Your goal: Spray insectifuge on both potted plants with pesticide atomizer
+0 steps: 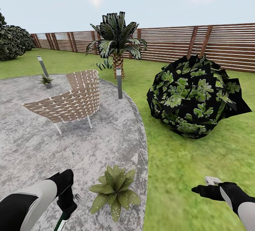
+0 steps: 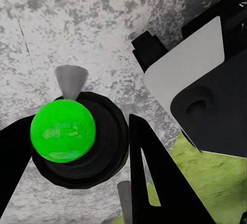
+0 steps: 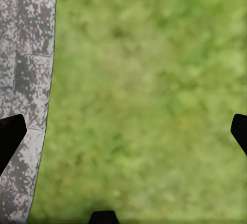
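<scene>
On the grey paved patio [image 1: 35,146], the left tool [image 2: 98,183] is clenched on the pesticide atomizer [image 2: 77,139] (dark head, bright green cap toward the wrist camera), held low above the paving just beside the nearer potted plant [image 1: 115,190] at the patio's lawn-side edge. The second potted plant [image 1: 46,81] sits at the patio's far edge, beyond a woven chair [image 1: 69,100]. The right tool [image 3: 123,131] hangs released, fingers wide apart, over the lawn [image 1: 198,160] near a round dark bush [image 1: 196,96].
</scene>
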